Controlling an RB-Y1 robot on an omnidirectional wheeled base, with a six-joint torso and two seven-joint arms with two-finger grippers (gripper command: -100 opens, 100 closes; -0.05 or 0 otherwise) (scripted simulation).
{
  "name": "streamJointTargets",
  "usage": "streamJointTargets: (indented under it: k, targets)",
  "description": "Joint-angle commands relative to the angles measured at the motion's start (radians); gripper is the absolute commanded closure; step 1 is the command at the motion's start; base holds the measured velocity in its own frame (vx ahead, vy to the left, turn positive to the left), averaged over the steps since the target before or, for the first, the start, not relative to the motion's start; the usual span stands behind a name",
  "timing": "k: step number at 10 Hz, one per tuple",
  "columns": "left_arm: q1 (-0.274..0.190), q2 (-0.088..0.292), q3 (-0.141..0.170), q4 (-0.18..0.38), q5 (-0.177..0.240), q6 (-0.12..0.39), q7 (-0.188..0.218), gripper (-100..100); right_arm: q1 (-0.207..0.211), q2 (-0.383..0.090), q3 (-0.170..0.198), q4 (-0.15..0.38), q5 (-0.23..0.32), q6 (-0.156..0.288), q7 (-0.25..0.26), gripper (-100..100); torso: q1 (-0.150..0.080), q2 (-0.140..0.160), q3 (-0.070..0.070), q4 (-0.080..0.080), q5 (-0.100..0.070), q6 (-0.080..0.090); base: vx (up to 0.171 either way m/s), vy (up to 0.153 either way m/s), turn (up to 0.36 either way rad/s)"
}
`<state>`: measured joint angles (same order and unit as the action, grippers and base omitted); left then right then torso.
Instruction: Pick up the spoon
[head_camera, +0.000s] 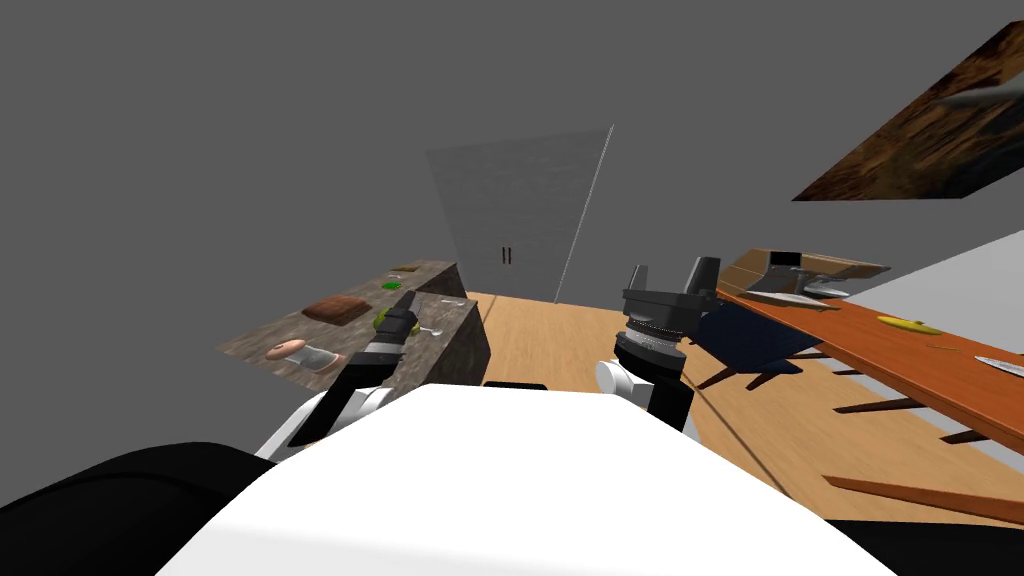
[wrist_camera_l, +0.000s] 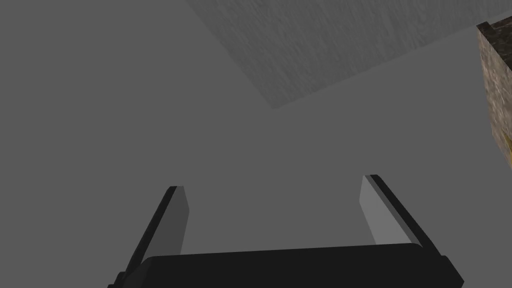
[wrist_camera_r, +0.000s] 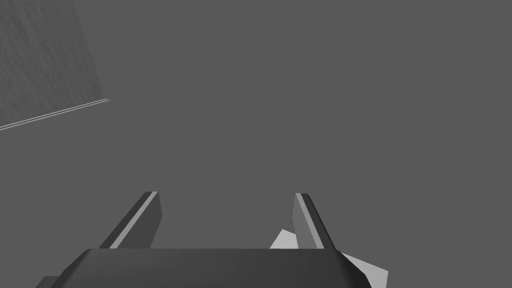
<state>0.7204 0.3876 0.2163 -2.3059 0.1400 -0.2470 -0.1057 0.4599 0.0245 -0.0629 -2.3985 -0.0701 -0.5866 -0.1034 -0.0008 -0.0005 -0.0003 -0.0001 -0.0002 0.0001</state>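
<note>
- Left pincer (wrist_camera_l: 272, 181): blades spread, nothing held; it hangs over the stone-patterned worktop (head_camera: 440, 275).
- Right pincer (wrist_camera_r: 227, 194): also spread, empty and idle.
- Spoon (head_camera: 432, 331): judged to be the small pale item lying on that worktop, just beside the left pincer; identification is uncertain.
- Advice: tilt the wrist down, straddle the handle crosswise and close low.
- Obstructions: the yellow-green item (head_camera: 384, 320) sits close by and the brown block (head_camera: 335, 309) is near, so keep the blades off both.

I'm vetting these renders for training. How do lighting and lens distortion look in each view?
Head view: rolled wide lens, so the mottled counter and orange table slant and splay; light flat, no glare. Left wrist view: dim grey behind the open left hand. Right wrist view: darker grey, right hand open.
</note>
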Motion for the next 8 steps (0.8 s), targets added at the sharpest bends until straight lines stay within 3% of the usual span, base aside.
streamJointTargets:
  k: [1, 4, 6, 7, 8]
  targets:
    - [0.038, 0.044, 0.029, 0.016, 0.026, 0.05, -0.016, -100, 0.0, 0.0, 0.0, 0.0, 0.0, 0.0, 0.0, 0, 0.0, 0.0, 0.0, 0.0, 0.0, 0.0, 0.027, -0.04, -0.193]
    - [0.069, 0.074, 0.047, 0.031, 0.044, 0.099, -0.024, -100, 0.0, 0.0, 0.0, 0.0, 0.0, 0.0, 0.0, 0, -0.001, -0.001, -0.001, 0.0, 0.0, 0.0, 0.025, -0.028, -0.065]
    - [0.129, 0.136, 0.08, 0.062, 0.083, 0.166, -0.038, -100, 0.0, 0.0, 0.0, 0.0, 0.0, 0.0, 0.0, 0, 0.0, -0.001, -0.001, 0.0, 0.0, 0.0, 0.037, -0.037, -0.158]
    - [0.135, 0.137, 0.08, 0.062, 0.083, 0.172, -0.038, -100, 0.0, 0.0, 0.0, 0.0, 0.0, 0.0, 0.0, 0, -0.001, -0.002, -0.001, 0.0, 0.0, 0.0, 0.042, -0.033, -0.054]
    - [0.17, 0.169, 0.095, 0.079, 0.103, 0.209, -0.043, -100, 0.0, 0.0, 0.0, 0.0, 0.0, 0.0, 0.0, 0, -0.001, -0.002, -0.001, 0.0, 0.0, 0.0, 0.039, -0.032, -0.111]
